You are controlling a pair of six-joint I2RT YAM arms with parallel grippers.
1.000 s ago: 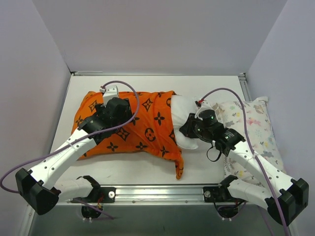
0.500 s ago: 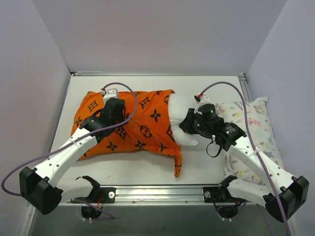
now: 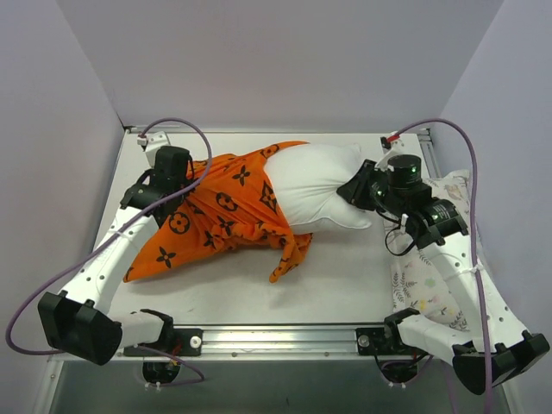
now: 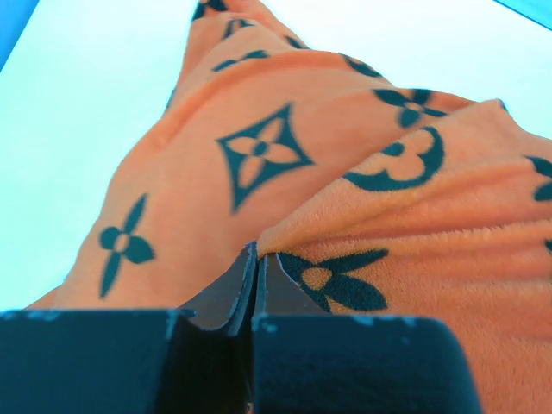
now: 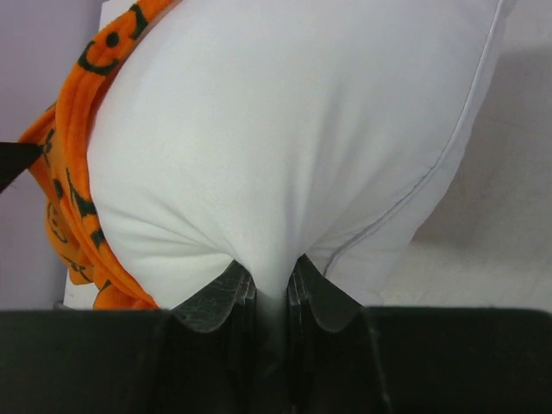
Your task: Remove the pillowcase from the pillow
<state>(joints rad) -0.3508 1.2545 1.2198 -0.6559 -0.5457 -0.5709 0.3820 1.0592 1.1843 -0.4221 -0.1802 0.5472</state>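
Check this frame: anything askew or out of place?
Nothing damaged. The pillowcase is bunched and half off the pillow, as the task expects. Only oddity: a pastel-print pillow lies along the right edge of the table, partly under the right arm.

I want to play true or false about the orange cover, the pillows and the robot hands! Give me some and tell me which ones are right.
1. The right gripper pinches the white pillow. True.
2. The left gripper is open and holds nothing. False: it is shut on a fold of the orange pillowcase.
3. The pillowcase is completely off the pillow. False: the pillow's left end is inside it, and only the right part sticks out.
4. A second, pastel-printed pillow lies at the right edge of the table. True.
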